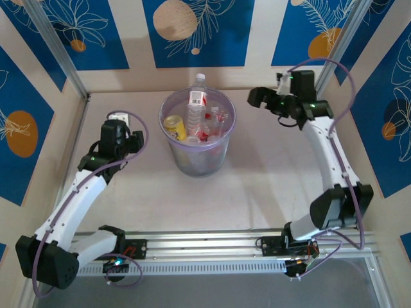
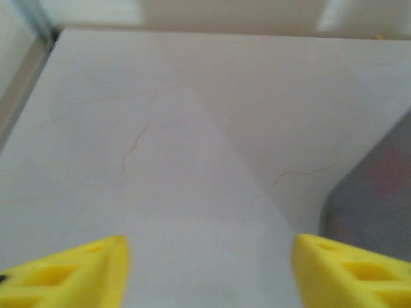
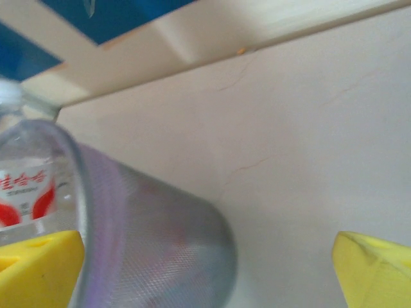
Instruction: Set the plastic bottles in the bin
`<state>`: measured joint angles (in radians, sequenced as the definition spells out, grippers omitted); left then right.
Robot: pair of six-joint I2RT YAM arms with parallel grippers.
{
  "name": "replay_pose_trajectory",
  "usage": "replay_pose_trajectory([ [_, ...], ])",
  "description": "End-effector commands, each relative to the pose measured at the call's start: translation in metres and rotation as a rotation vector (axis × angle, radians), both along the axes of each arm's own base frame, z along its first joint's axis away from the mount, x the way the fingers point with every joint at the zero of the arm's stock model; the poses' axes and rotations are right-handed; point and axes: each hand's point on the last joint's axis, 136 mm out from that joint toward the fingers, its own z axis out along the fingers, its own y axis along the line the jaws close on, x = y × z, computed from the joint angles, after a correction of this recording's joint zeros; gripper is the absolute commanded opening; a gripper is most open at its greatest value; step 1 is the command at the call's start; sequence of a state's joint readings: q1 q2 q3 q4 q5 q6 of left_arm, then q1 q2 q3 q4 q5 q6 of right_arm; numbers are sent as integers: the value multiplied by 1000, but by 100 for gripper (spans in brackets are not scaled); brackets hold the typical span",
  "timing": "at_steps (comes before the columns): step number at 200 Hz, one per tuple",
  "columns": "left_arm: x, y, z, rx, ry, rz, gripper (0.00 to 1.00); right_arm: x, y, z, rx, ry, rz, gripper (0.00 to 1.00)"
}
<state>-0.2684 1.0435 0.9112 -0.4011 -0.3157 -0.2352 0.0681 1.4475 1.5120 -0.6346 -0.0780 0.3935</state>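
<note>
We find the plastic bottles [image 1: 194, 110] heaped inside the bin [image 1: 199, 164] at the upper middle of the top view (one white-capped neck pokes above the rim), so we judge the job all but finished. The left gripper [image 2: 209, 269] and the right gripper [image 3: 209, 269] both gape wide, holding nothing.

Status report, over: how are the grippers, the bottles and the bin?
Left gripper open, right gripper open, both holding nothing. Bottles in bin, tall one poking above rim. No obstacle seen near bin.
</note>
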Motion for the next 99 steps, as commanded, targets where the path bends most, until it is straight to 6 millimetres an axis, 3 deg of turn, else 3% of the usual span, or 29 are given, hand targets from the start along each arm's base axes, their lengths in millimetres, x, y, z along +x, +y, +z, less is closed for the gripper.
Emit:
replay_pose_trajectory([
  [1, 1, 27, -14, 38, -55, 119, 86, -6, -29, -31, -114, 4, -59, 99],
  [12, 2, 33, -24, 60, -67, 137, 100, -5, -43, -48, -169, -8, -100, 99],
  [39, 7, 43, -48, 125, -83, 154, 100, 0, -64, -88, -259, -18, -157, 99],
  [99, 31, 52, -90, 180, -114, 153, 100, 12, -71, -148, -389, -111, -156, 99],
])
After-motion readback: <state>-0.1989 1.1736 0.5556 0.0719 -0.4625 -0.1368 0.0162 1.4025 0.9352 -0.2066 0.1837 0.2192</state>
